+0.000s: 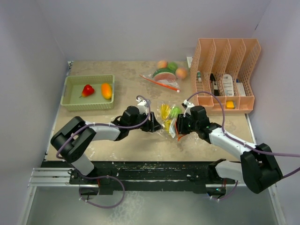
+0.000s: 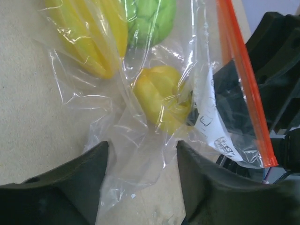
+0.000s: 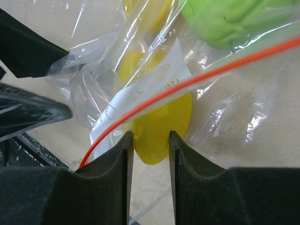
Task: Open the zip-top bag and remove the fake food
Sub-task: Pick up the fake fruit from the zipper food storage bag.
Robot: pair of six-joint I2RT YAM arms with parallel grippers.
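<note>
A clear zip-top bag (image 1: 168,117) with an orange zip strip (image 3: 187,86) lies mid-table between my two grippers. It holds yellow fake food (image 1: 165,111) and a green piece (image 1: 176,111). My left gripper (image 1: 154,124) is open. In the left wrist view (image 2: 143,147) loose bag film lies between its fingers, below a small yellow piece (image 2: 161,96). My right gripper (image 1: 178,125) is at the bag's zip end. In the right wrist view (image 3: 151,136) it is shut on the tip of a yellow piece (image 3: 161,126).
A green tray (image 1: 70,93) at back left holds a red piece (image 1: 87,90) and an orange piece (image 1: 107,91). A second bag (image 1: 161,80) with peach and green pieces lies at the back. A peach file rack (image 1: 225,56) stands at back right.
</note>
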